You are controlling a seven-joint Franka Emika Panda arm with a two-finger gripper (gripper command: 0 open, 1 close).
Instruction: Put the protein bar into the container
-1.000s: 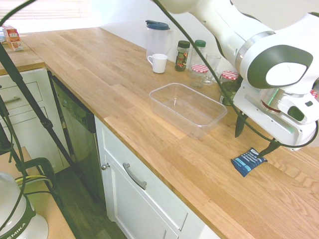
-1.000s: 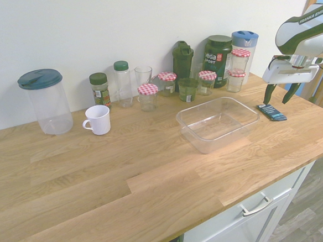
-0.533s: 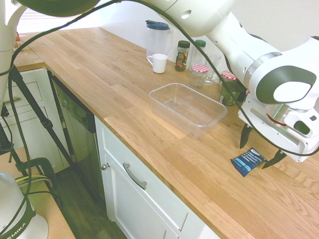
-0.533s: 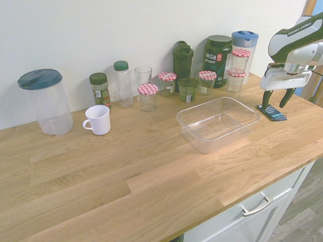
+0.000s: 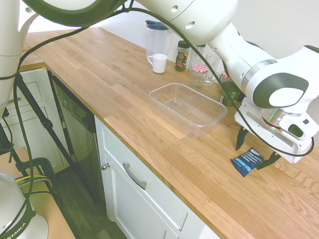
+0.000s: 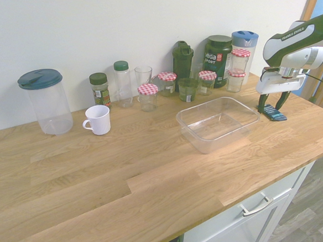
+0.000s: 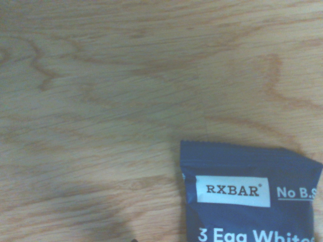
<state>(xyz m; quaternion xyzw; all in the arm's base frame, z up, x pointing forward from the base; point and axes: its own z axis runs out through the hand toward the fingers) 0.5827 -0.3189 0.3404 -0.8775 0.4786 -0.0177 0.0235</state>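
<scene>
Kitchen setup here, long oak counter (image 5: 99, 84) running along a white wall, white cabinets underneath. Biggest thing on it for the job is the container (image 5: 187, 108), the clear shallow tub, sitting empty around the middle of the counter; in the second exterior view it's at about 8 o'clock from the arm's working end. Back against the wall there's a row of stuff: a lidded pitcher (image 6: 45, 100), a white mug (image 6: 98, 119), spice bottles and a few jars with red-checked lids (image 6: 148, 95), all well apart from the action. The claw (image 5: 254, 153) points straight down with its jaws spread wide, holding nothing, one finger on each side of the protein bar (image 5: 247, 160). The bar lies flat on the wood, near the container's far end but outside it, and the wrist view has the dark-blue wrapper (image 7: 247, 194) poking in at roughly 5 o'clock of the frame. My worry: it's a thin foil packet lying flat, so if the fingers close too high they'll just skim over it, and if they land off-centre the slick wrapper could skid or twist out. Coming down too hard would jam the tips into the wood.
</scene>
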